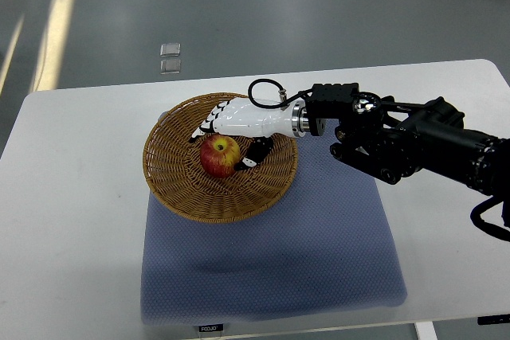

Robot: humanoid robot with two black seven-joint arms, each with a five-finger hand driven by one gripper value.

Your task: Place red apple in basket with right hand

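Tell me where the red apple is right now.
In the top view the red apple sits inside the wicker basket, near its middle, directly below the right hand, left of picture centre on the blue mat.

A: The round brown wicker basket (209,197) looks rough and woven. The red-yellow apple (220,156) has smooth, glossy skin.

B: The white right hand (239,121) seems shiny hard plastic. The blue-grey mat (319,252) is matt, finely textured; the white table (72,220) is smooth.

Right hand (231,129) over apple (220,156) in basket (179,189)
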